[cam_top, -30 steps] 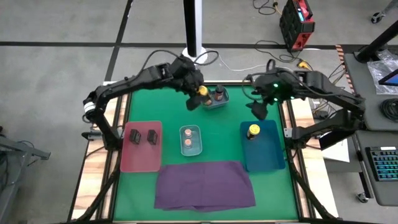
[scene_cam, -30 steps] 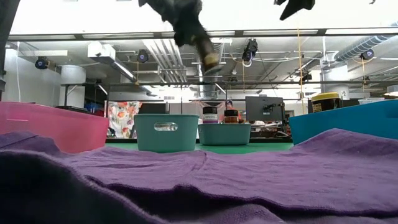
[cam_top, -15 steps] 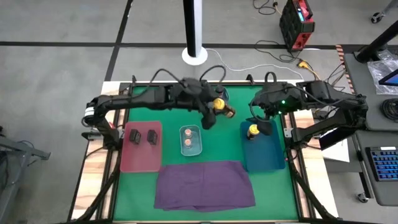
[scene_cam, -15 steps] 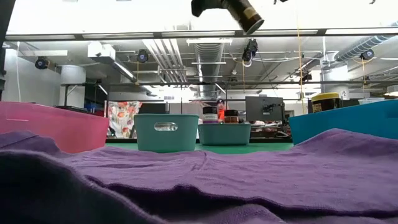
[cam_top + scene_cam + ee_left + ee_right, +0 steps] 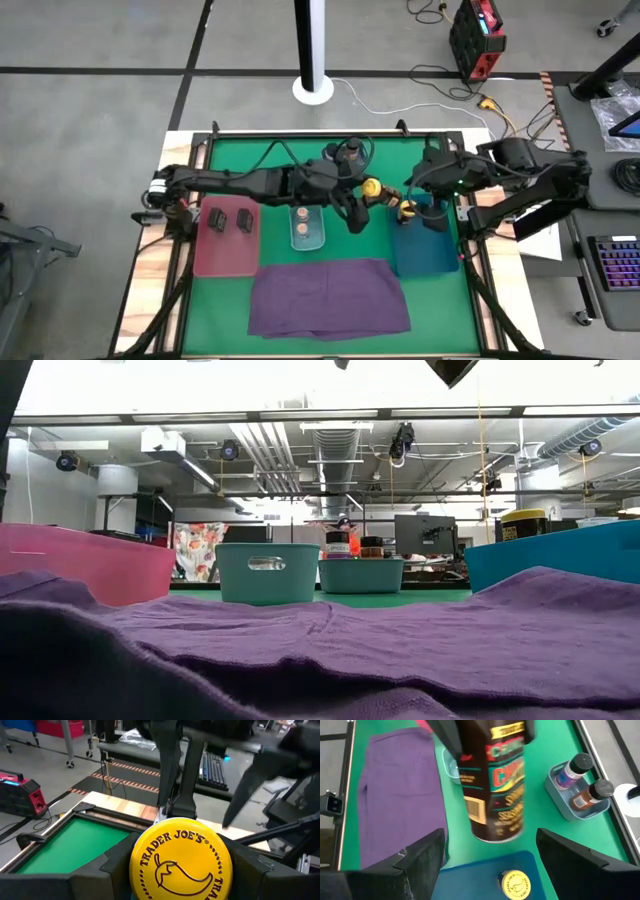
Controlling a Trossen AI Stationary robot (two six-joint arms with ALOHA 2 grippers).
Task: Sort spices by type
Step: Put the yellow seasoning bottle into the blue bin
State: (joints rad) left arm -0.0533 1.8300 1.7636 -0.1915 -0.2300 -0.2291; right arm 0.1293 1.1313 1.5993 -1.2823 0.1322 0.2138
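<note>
Now jar point(image 5: 372, 187) nearer blue tray point(image 5: 425, 252)

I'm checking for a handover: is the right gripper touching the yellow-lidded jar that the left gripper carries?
Apart. The right wrist view shows the yellow-lidded jar hanging between the open right gripper's jaws with green table visible either side; the left gripper holds it.

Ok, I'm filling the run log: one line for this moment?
left gripper: shut on yellow-lidded jar, beside blue tray | right gripper: open, over blue tray | second yellow-lidded jar: in tray
</note>
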